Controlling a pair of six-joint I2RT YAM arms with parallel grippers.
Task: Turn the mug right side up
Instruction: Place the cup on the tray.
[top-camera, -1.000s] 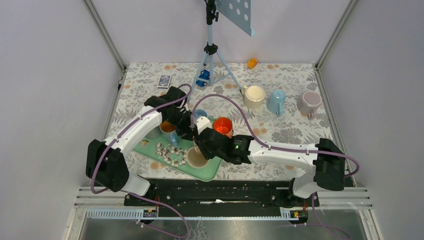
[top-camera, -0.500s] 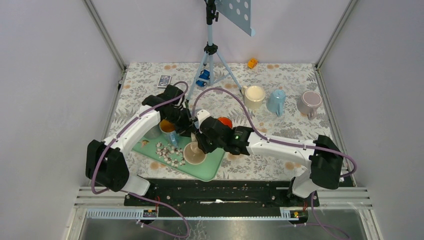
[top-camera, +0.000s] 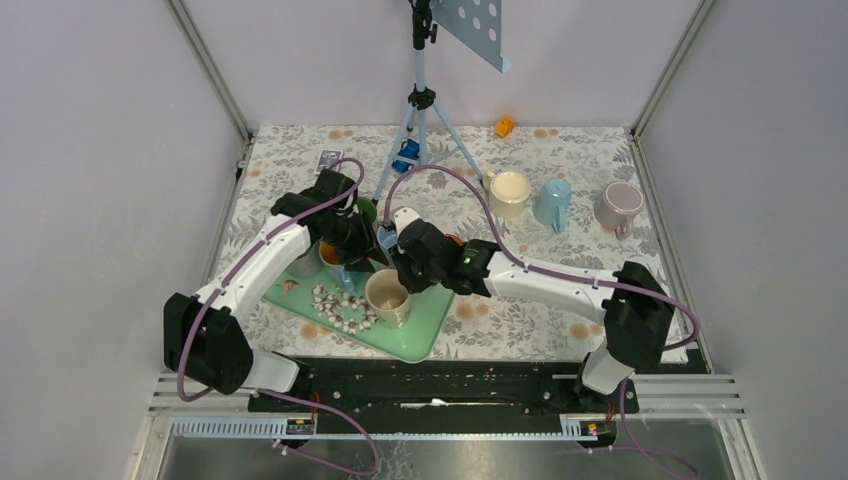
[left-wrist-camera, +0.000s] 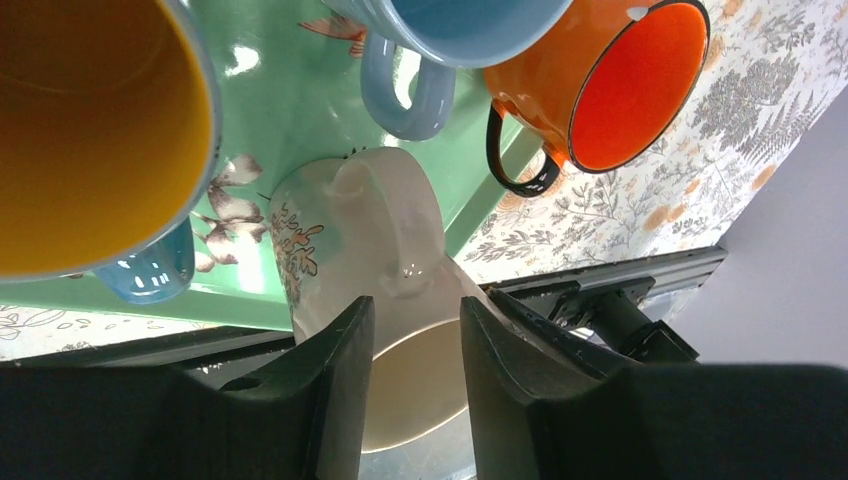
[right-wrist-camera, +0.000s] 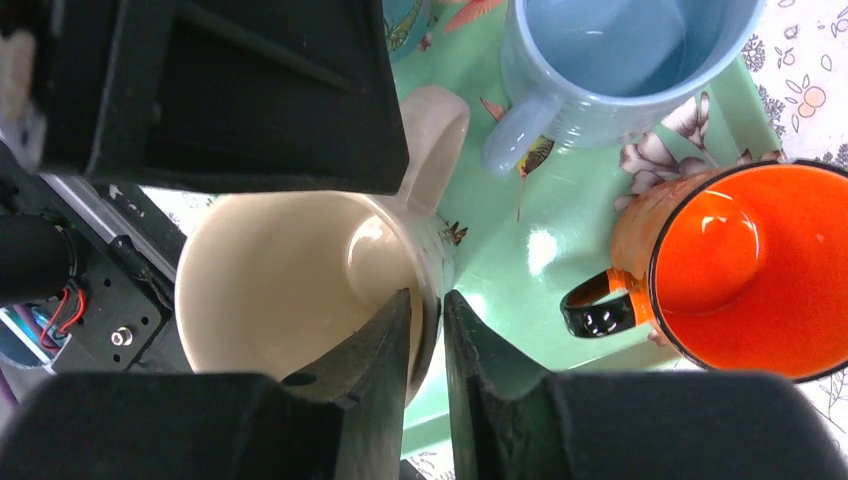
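Note:
The cream mug (top-camera: 387, 297) stands mouth up on the green tray (top-camera: 425, 338). My right gripper (right-wrist-camera: 428, 300) is shut on its rim, one finger inside the mug (right-wrist-camera: 280, 270) and one outside the wall. My left gripper (left-wrist-camera: 415, 315) is open just behind the mug (left-wrist-camera: 330, 225). Its fingers are spread to either side of the handle (left-wrist-camera: 400, 215) and do not pinch it. From above, both grippers crowd over the mug, the left gripper (top-camera: 366, 262) at its far left and the right gripper (top-camera: 405, 282) at its far right.
Also on the tray are a blue mug (right-wrist-camera: 620, 60), an orange mug (right-wrist-camera: 760, 270), a blue mug with an orange inside (left-wrist-camera: 90, 130) and a patch of printed flowers (top-camera: 335, 303). Three more mugs (top-camera: 553, 203) stand at the back right. A tripod (top-camera: 420, 120) stands at the back.
The left gripper has opened and let go of the mug's handle. The right gripper has closed onto the rim. The mug has shifted left and farther back on the tray.

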